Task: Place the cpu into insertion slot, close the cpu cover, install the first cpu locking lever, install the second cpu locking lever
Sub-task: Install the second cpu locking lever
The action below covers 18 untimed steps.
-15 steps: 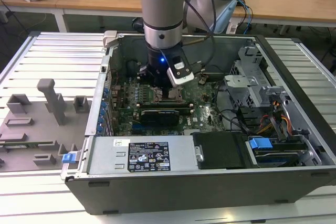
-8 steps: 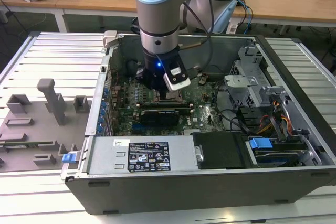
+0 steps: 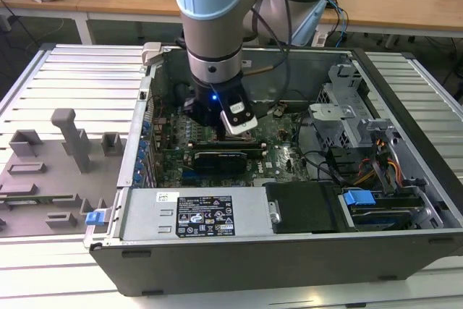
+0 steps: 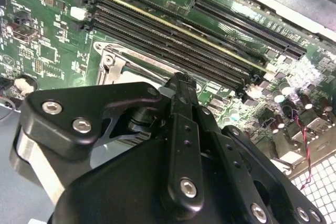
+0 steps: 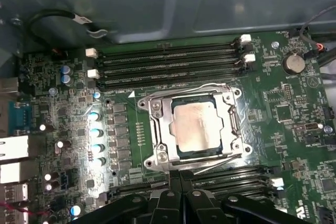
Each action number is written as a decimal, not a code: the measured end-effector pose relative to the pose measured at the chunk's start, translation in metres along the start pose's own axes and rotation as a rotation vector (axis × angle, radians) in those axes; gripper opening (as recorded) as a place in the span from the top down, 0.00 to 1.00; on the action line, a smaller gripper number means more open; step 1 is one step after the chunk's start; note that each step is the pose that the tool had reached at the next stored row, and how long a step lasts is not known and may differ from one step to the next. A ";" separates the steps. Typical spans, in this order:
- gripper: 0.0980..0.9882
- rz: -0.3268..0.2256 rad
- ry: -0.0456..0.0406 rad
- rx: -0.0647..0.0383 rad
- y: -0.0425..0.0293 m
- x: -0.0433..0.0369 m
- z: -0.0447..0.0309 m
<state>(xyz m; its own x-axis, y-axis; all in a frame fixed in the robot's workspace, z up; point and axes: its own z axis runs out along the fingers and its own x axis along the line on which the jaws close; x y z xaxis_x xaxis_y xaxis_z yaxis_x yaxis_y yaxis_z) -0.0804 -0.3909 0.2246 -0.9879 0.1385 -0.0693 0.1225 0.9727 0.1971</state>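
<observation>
1. While the arm reaches down into the open computer case (image 3: 376, 251) in the exterior view, the gripper (image 3: 230, 129) hangs low over the green motherboard (image 3: 282, 151), just above the black graphics card (image 3: 221, 158).
2. Seen in the first wrist view, the gripper (image 5: 180, 178) has its two fingertips pressed together with no gap between them and nothing clamped there; it is clenched and empty.
3. Its tips sit at the near edge of the insertion slot (image 5: 157, 129), at or just above the thin wire lever (image 5: 210, 160) running along that edge; whether they touch it cannot be told.
4. Inside the slot lies the cpu (image 5: 197, 124), flat, its silvery-tan top showing through the window of the cpu cover (image 5: 227, 129), which lies folded down around the chip.
5. Long memory slots (image 5: 168, 64) run along the far side of the socket.
6. From the second wrist view, the black fingers (image 4: 181, 108) point down at a corner of the socket frame (image 4: 113, 64), beside memory slots (image 4: 173, 38).
</observation>
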 end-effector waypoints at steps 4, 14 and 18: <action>0.99 0.002 0.0025 -0.022 -0.0076 0.0035 0.0036; 0.99 0.005 0.0065 -0.061 -0.0128 0.0080 0.0159; 0.99 0.005 0.0086 -0.078 -0.0136 0.0097 0.0192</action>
<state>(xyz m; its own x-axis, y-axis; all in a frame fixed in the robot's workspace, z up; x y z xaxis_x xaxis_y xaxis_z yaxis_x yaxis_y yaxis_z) -0.0899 -0.3992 0.2025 -0.9881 0.1416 -0.0598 0.1202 0.9545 0.2729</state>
